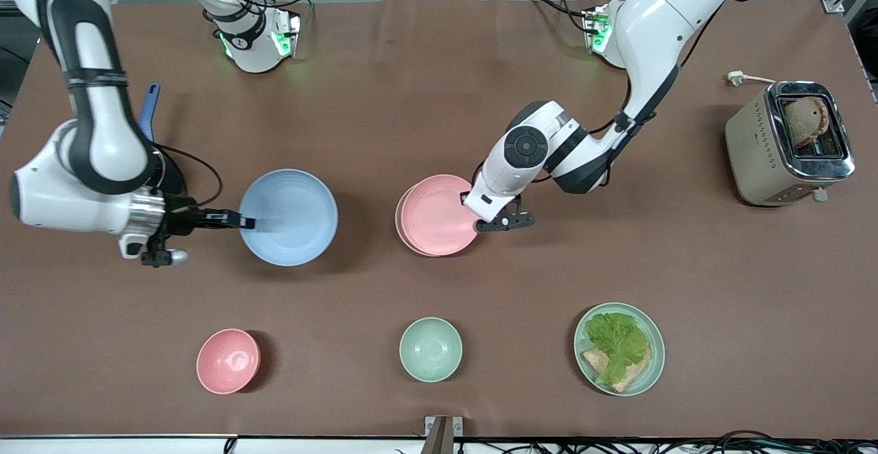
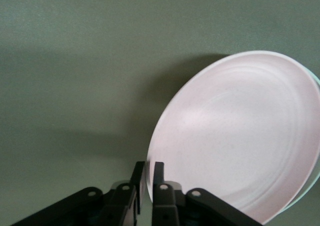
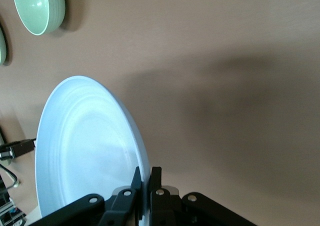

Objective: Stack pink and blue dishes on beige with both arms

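**Both plates pinched by the rim, beige one nearly covered**

Right pincer (image 1: 236, 220), at frame left in the front view, was clenched on the rim of the blue plate (image 1: 289, 217). The right wrist view showed the rim sandwiched between both fingers (image 3: 155, 178), w/ the plate tilted up off the brown surface (image 1: 439, 97) and casting a shadow, so it looked lifted, not resting. An edge grip makes sense: these plates are too shallow and wide to grasp any other way.

Left pincer (image 1: 506, 221), mid-frame, was likewise clamped on the rim of the pink plate (image 1: 436, 214); the left wrist view showed the rim between its fingers (image 2: 158, 178). Under the pink plate a thin crescent of the beige plate (image 1: 398, 224) peeked out on the side toward the blue plate, so pink was over beige, slightly offset. Whether it had fully settled I can't tell.

Judging by this, pink is about placed and blue is next; the left arm would need to let go and clear out before blue goes on top.

Lower part of the frame: a pink bowl (image 1: 228, 361), a mint bowl (image 1: 431, 349), a green plate w/ lettuce (image 1: 619, 349). A toaster (image 1: 789, 143) sat at frame right. None in the way.
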You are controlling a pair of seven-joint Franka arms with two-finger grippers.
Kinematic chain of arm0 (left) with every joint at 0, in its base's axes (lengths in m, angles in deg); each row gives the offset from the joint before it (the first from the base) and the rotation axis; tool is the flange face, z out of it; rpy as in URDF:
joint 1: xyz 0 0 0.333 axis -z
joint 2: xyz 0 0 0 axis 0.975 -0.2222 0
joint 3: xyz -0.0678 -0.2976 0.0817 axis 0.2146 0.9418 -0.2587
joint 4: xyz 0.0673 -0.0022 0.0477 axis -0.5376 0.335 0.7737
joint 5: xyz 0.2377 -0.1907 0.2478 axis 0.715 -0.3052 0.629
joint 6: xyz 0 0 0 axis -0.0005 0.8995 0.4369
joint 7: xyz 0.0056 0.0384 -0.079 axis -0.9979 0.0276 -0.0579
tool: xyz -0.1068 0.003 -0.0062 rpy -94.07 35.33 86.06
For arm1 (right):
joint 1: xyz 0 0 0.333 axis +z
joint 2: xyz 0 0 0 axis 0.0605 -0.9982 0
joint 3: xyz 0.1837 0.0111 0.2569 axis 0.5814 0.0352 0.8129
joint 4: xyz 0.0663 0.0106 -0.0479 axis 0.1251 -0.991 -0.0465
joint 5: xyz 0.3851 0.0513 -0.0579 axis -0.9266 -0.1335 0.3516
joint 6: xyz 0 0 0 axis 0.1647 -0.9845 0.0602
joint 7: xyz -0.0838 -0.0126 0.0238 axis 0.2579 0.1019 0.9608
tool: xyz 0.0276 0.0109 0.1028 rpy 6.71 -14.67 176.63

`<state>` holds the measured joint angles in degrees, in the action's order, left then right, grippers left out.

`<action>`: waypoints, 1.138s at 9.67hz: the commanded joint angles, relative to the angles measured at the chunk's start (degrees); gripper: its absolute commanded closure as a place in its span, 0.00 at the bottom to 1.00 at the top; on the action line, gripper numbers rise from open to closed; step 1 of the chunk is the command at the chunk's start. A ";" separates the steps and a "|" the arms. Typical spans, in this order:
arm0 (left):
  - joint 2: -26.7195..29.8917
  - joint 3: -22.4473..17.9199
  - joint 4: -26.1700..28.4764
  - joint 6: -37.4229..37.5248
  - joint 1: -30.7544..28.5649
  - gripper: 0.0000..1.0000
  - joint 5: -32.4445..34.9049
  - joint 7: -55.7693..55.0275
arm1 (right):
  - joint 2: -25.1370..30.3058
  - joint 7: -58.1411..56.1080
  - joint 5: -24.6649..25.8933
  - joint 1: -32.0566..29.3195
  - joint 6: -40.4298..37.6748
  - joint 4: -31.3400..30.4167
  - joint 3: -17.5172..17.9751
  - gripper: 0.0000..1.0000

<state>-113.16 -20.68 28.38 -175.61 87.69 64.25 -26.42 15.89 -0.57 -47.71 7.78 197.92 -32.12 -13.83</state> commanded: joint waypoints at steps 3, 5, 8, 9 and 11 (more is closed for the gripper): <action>6.99 -0.64 -3.28 8.50 -2.95 0.00 1.71 -0.84 | 2.33 12.17 1.18 6.06 9.68 -3.90 4.48 0.99; 13.08 -0.47 -10.74 21.94 -8.66 0.00 1.89 1.96 | 2.24 15.77 1.18 7.29 18.45 -6.79 10.10 0.99; 16.79 -0.29 -19.54 31.56 -14.02 0.00 5.21 9.32 | 0.41 22.53 1.18 13.77 32.00 -9.27 13.99 0.99; 18.54 -0.46 -20.61 32.54 -15.96 0.00 5.57 15.28 | -1.08 22.82 1.10 15.20 33.25 -9.01 14.17 0.99; 23.54 -0.03 -20.62 37.09 -20.88 0.00 3.74 26.54 | -2.14 23.00 1.01 17.49 33.70 -9.09 14.26 0.98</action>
<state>-92.09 -21.17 6.33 -141.40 68.90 68.65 -4.87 13.71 21.21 -47.59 24.86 230.91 -40.46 0.31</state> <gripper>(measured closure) 0.000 0.925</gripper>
